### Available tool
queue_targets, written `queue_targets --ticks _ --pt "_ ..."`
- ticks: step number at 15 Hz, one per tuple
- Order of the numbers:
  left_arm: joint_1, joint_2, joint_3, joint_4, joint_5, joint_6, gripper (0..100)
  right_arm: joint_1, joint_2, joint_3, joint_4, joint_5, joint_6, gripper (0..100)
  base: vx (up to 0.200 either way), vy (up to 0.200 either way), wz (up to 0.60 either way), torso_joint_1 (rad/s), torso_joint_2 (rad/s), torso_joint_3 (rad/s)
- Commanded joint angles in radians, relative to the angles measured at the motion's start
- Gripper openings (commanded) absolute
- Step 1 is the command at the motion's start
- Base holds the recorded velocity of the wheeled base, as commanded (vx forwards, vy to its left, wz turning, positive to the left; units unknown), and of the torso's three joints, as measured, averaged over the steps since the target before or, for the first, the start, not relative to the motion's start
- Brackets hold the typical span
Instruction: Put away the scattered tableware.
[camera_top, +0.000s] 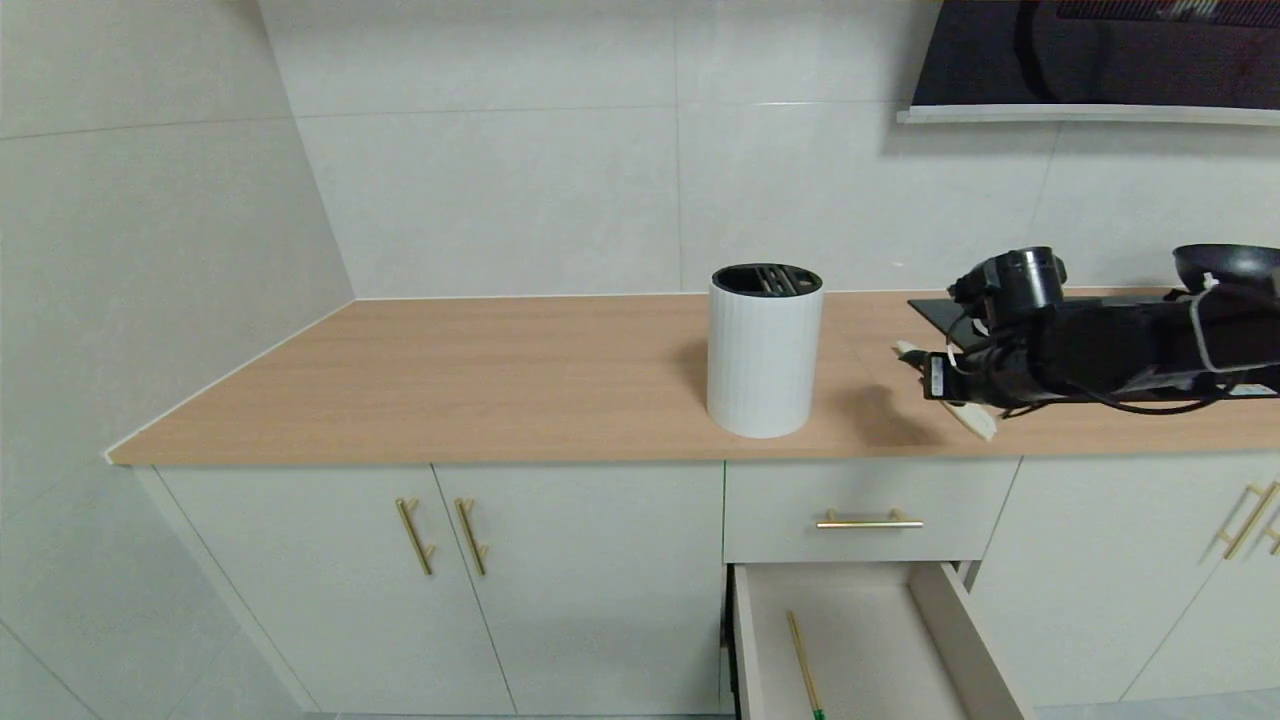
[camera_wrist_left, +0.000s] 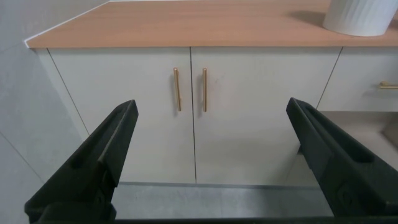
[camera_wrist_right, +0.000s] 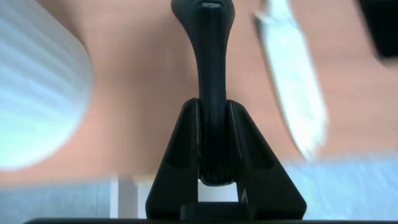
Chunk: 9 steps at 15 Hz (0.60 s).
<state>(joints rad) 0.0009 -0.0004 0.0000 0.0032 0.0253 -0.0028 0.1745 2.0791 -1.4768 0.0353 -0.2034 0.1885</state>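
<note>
Right gripper (camera_wrist_right: 212, 112): fingers clenched on the slim handle of a black utensil (camera_wrist_right: 208, 37), which is seen protruding beyond the fingertips over the desk (camera_top: 500, 370). A white utensil (camera_wrist_right: 292, 87) is laid flat on the desk just beside these fingers; a white ribbed holder (camera_top: 765, 350) is stood on their other side. Left gripper (camera_wrist_left: 211, 109): fingers released and spread wide, faced toward the cabinet doors (camera_wrist_left: 249, 112). A chopstick (camera_top: 802, 650) is kept in the open drawer (camera_top: 955, 640), well below the right fingers.
</note>
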Motion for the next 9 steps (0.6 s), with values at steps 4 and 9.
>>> queue_targets --ticks 4,9 --pt "0.001 0.0 0.0 0.0 -0.001 0.0 100 0.074 -0.412 0.538 -0.011 0.025 0.026 0 0.0 0.0 0.0 0.0 0.0 0.0" --pt "0.001 0.0 0.0 0.0 0.001 0.0 100 0.109 -0.421 0.659 -0.029 0.027 0.072 0 0.0 0.0 0.0 0.0 0.0 0.0"
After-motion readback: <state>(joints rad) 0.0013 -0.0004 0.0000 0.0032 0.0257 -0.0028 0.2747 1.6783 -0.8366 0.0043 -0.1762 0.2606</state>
